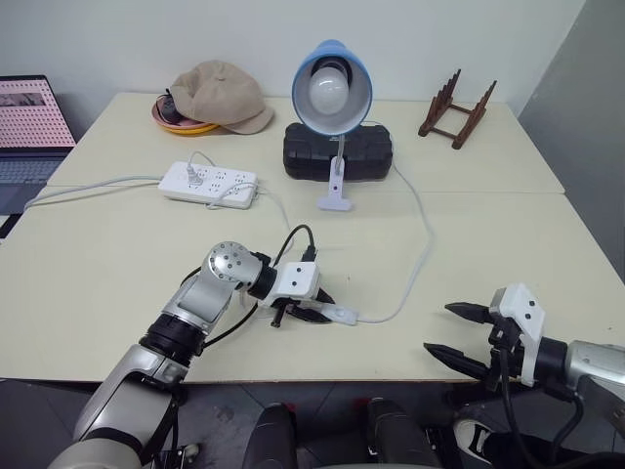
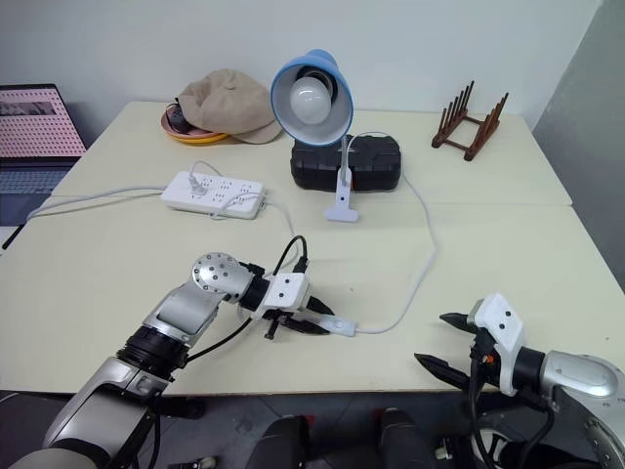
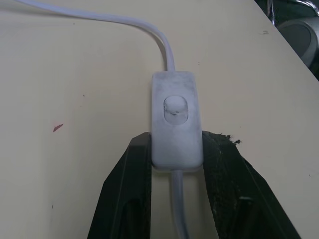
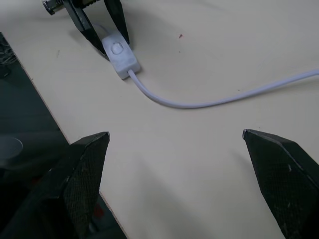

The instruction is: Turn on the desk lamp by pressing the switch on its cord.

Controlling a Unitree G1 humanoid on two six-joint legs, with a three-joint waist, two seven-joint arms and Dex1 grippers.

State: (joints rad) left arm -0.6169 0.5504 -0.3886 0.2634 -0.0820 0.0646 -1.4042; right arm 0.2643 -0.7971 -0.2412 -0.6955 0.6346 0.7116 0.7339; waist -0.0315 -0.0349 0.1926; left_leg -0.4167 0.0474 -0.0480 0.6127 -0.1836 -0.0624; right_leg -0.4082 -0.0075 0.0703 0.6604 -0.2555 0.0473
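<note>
Silver arms, black joints, white wrist housings; left hand (image 1: 311, 315) and right hand (image 1: 451, 332) have black fingers; black cables.

Two pale cream tables (image 1: 508, 234) stand pushed together against a plain white wall (image 1: 146, 39).

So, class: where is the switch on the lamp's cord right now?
In the left eye view, the switch lies on the table near its front edge, about the middle, clamped between the fingers of the left tool, in front of the lamp.

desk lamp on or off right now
Off, as far as the pictures show: the desk lamp bulb looks plain white with no glow, while the left end effector grips the switch.
</note>
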